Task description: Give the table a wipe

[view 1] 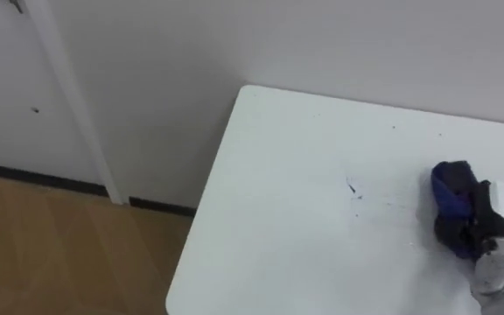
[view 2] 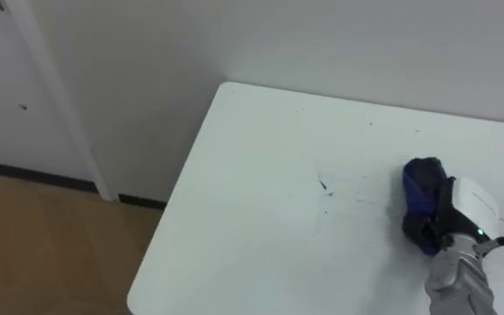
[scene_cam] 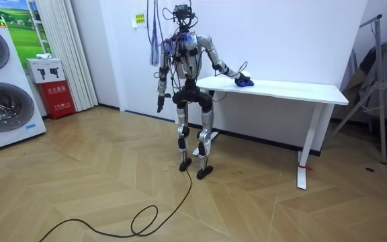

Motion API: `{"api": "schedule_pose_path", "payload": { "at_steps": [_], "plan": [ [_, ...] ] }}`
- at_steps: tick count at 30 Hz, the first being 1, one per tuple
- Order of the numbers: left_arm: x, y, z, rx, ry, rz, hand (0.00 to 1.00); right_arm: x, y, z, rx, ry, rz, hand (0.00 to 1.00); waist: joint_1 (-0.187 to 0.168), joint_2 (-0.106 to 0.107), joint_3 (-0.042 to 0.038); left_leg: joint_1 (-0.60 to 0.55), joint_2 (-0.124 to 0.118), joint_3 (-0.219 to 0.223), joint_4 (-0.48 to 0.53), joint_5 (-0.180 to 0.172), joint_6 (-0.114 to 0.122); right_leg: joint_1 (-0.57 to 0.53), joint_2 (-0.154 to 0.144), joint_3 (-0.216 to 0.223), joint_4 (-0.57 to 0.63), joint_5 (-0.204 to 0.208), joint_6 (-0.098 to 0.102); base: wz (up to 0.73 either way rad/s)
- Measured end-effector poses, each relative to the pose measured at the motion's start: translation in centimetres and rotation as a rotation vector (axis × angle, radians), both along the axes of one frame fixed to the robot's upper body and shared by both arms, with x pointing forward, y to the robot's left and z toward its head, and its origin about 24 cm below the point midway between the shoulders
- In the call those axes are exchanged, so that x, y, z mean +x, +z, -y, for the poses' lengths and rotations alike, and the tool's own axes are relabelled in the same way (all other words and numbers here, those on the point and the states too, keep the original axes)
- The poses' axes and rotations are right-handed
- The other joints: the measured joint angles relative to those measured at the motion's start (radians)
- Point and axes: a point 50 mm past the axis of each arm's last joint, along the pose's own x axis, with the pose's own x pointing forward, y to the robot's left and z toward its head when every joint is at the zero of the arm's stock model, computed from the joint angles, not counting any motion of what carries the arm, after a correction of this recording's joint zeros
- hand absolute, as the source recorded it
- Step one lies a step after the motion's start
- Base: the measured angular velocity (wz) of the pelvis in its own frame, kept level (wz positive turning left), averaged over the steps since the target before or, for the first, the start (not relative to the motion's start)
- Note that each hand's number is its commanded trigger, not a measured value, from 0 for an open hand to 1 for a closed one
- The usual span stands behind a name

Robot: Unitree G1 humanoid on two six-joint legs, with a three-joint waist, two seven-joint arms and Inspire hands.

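Two eye views show the right hand [view 1: 472,229] on the blue cloth [view 1: 449,185] on the bench [view 1: 278,219], grip impossible to tell, while the room view shows the left hand [scene_cam: 158,106] hanging by the hip, likewise unreadable.

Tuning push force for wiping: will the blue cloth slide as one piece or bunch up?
Probably floppy: the cloth sits bunched into a soft lump at the right hand. Likely light, and apt to slide easily on the smooth white table; it should not roll.

No legible text or numbers.
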Motion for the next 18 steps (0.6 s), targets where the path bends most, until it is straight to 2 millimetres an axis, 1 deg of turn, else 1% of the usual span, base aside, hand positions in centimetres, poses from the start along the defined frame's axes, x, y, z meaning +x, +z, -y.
{"api": "schedule_pose_path", "payload": {
  "at_steps": [1,2,3,4,5,6,7,8,9,10,11,12,13,14,15,16,18],
  "plan": [
    [0.9,-0.1,0.5,-0.009,-0.011,0.018,0.0,1.0,0.3,-0.6,-0.003,0.014,-0.005,1.0,0.012,0.005,0.0012,-0.001,0.004,0.019,-0.001,0.0,0.0,-0.013,0.002,0.023,0.007,0.0,0.001,-0.43],
    [1.3,-0.1,0.8,-0.014,-0.022,0.024,0.0,1.5,0.4,-1.0,-0.006,0.022,-0.014,1.0,0.022,0.007,0.0002,-0.004,0.005,0.03,-0.001,0.0,0.0,-0.021,0.003,0.033,0.008,0.0,0.001,-0.56],
    [1.9,-0.2,1.4,-0.026,-0.041,0.034,0.0,2.8,0.8,-2.2,-0.017,0.06,-0.034,1.0,0.032,0.008,0.0005,-0.007,0.01,0.052,-0.001,0.001,-0.001,-0.032,0.005,0.043,0.006,0.0,0.002,-0.55],
    [2.6,-0.3,2.1,-0.042,-0.057,0.044,0.0,4.0,1.2,-3.6,-0.016,0.119,-0.055,1.0,0.033,0.008,0.0005,-0.007,0.015,0.064,-0.003,0.004,-0.005,-0.043,0.008,0.054,0.008,0.0,0.002,-0.49],
    [2.9,-0.3,2.4,-0.053,-0.057,0.051,0.0,4.6,1.3,-4.7,-0.004,0.153,-0.062,1.0,0.038,0.008,0.0005,-0.006,0.018,0.075,-0.005,0.005,-0.007,-0.049,0.011,0.064,0.01,0.0,0.002,-0.55],
    [3.4,-0.5,3.2,-0.073,-0.072,0.059,0.0,5.8,1.9,-6.7,-0.012,0.236,-0.08,1.0,0.06,0.007,0.0016,-0.004,0.028,0.101,-0.017,0.01,-0.013,-0.062,0.018,0.08,0.025,0.003,-0.001,-0.51],
    [4.0,-0.5,3.8,-0.086,-0.084,0.066,0.0,6.6,2.5,-8.9,-0.025,0.328,-0.084,1.0,0.067,0.007,0.0062,-0.005,0.029,0.11,-0.025,0.014,-0.02,-0.072,0.024,0.081,0.027,0.005,-0.007,-0.43],
    [4.2,-0.6,4.0,-0.094,-0.081,0.071,0.0,7.0,2.7,-10.1,-0.017,0.372,-0.08,1.0,0.069,0.002,0.0082,-0.006,0.031,0.11,-0.028,0.017,-0.023,-0.079,0.027,0.082,0.026,0.006,-0.009,-0.13],
    [4.5,-0.6,4.5,-0.105,-0.083,0.078,0.0,7.5,3.5,-12.6,0.0,0.454,-0.061,1.0,0.078,-0.004,0.0076,-0.016,0.035,0.111,-0.03,0.021,-0.028,-0.095,0.032,0.082,0.028,0.007,-0.015,0.0],
    [4.8,-0.7,5.0,-0.12,-0.086,0.08,0.0,8.1,4.6,-14.6,0.019,0.518,-0.027,1.0,0.086,-0.007,0.0093,-0.034,0.045,0.11,-0.029,0.024,-0.032,-0.111,0.036,0.079,0.027,0.009,-0.019,0.0],
    [4.9,-0.7,5.1,-0.13,-0.086,0.079,0.0,8.4,5.0,-15.3,0.032,0.537,-0.011,1.0,0.09,-0.008,0.0109,-0.04,0.044,0.109,-0.028,0.026,-0.033,-0.117,0.037,0.078,0.025,0.01,-0.021,0.08],
    [4.9,-0.7,5.4,-0.148,-0.085,0.078,0.0,9.0,5.8,-16.0,0.046,0.561,0.006,1.0,0.098,-0.009,0.0142,-0.052,0.044,0.104,-0.025,0.03,-0.036,-0.125,0.038,0.071,0.022,0.011,-0.022,0.17],
    [4.8,-0.8,5.5,-0.167,-0.076,0.076,0.0,9.4,6.2,-16.1,0.042,0.566,0.012,1.0,0.112,-0.008,0.0196,-0.057,0.044,0.095,-0.026,0.031,-0.037,-0.128,0.038,0.061,0.022,0.011,-0.022,0.24],
    [4.5,-0.9,5.5,-0.17,-0.07,0.071,0.0,9.5,6.2,-16.0,0.039,0.564,0.01,1.0,0.115,-0.007,0.0206,-0.058,0.044,0.092,-0.026,0.031,-0.037,-0.127,0.037,0.052,0.022,0.011,-0.022,0.33],
    [3.8,-1.0,5.3,-0.172,-0.056,0.057,0.0,9.5,6.1,-15.6,0.03,0.558,0.002,1.0,0.115,-0.006,0.021,-0.061,0.046,0.077,-0.026,0.031,-0.037,-0.126,0.034,0.039,0.023,0.009,-0.023,0.35],
    [3.2,-1.1,5.2,-0.178,-0.026,0.047,0.0,9.5,5.9,-15.0,0.023,0.544,-0.011,1.0,0.112,-0.007,0.0222,-0.068,0.045,0.069,-0.021,0.031,-0.037,-0.126,0.028,0.022,0.024,0.007,-0.023,0.32],
    [2.7,-1.1,4.9,-0.175,-0.026,0.035,0.0,9.2,5.2,-13.8,0.035,0.516,-0.013,1.0,0.102,-0.007,0.0248,-0.072,0.041,0.067,-0.011,0.03,-0.037,-0.127,0.012,-0.001,0.038,0.001,-0.02,0.24]
  ]
}}
